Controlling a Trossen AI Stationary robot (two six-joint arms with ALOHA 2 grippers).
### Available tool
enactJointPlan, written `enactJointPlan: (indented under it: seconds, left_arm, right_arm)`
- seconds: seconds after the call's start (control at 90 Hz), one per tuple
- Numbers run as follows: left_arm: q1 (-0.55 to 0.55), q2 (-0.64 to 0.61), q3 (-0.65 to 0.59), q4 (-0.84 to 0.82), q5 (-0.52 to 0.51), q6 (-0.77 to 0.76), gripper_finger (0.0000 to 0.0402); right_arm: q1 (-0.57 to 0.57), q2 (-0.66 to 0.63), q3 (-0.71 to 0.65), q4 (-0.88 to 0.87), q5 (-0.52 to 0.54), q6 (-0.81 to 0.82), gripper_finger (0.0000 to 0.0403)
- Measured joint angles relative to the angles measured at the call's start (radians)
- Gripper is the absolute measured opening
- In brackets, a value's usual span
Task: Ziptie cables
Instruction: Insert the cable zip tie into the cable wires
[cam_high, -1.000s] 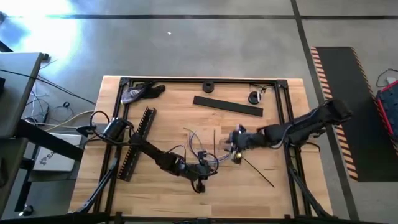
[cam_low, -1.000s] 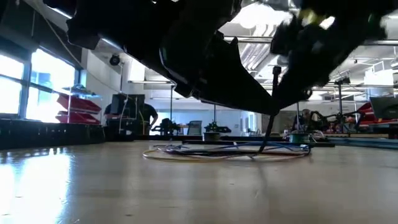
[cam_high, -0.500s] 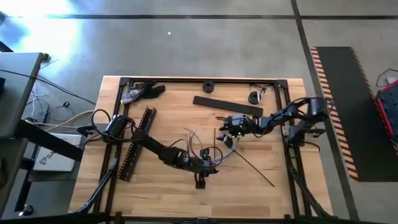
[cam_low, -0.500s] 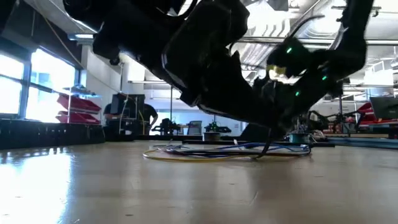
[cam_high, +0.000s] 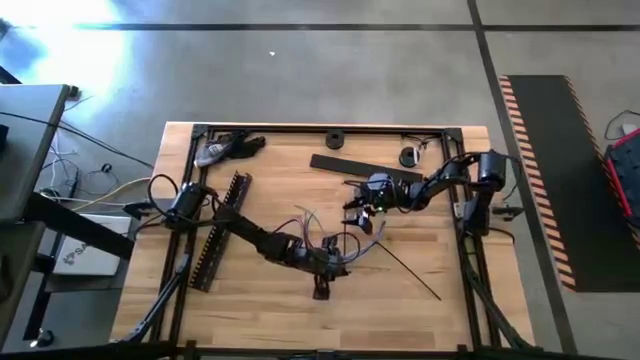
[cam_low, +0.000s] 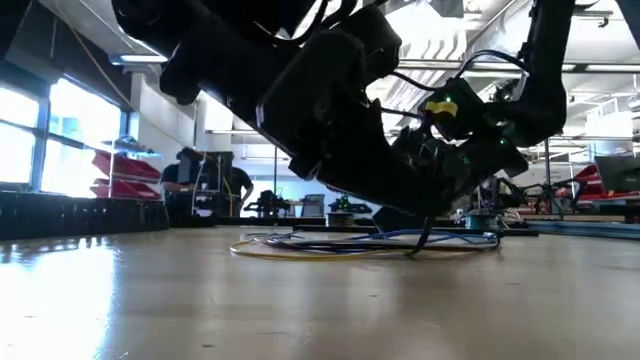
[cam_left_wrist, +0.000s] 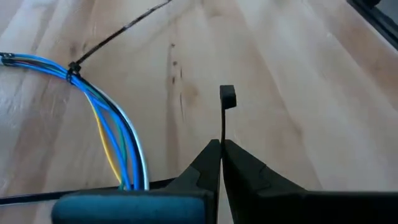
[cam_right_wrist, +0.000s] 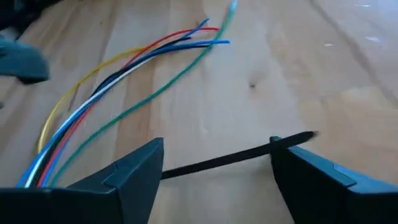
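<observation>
No writing can be read anywhere. The cables (cam_high: 322, 232) lie loose near the middle of the table (cam_high: 440, 320). The left gripper (cam_left_wrist: 221, 146) is clenched on a thin black zip tie (cam_left_wrist: 225, 112), its head standing just past the fingertips, the cables beside it. The right gripper (cam_right_wrist: 214, 165) is spread wide above another zip tie (cam_right_wrist: 249, 152), with the cables beyond its jaws. From table height, the bundle shows plainly beneath the arms.
</observation>
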Motion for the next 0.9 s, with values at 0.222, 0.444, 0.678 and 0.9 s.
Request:
enactJointPlan:
  seconds: [0.222, 0.444, 0.678, 0.9]
  left_arm:
    - [0.0, 0.0, 0.0, 0.003, 0.0, -0.001, 0.0]
    - [0.0, 0.0, 0.0, 0.009, -0.001, -0.001, 0.0]
    - [0.0, 0.0, 0.0, 0.007, -0.001, -0.001, 0.0]
    - [0.0, -0.002, 0.0, -0.003, -0.002, -0.011, 0.0]
  right_arm:
    - [0.011, 0.003, -0.002, 0.033, 0.008, -0.008, 0.0215]
    - [0.021, 0.003, -0.003, 0.042, 0.053, 0.002, 0.0123]
    - [0.057, 0.003, -0.003, 0.07, 0.147, 0.015, 0.0035]
    - [0.087, 0.002, -0.003, 0.064, 0.204, 0.004, 0.0002]
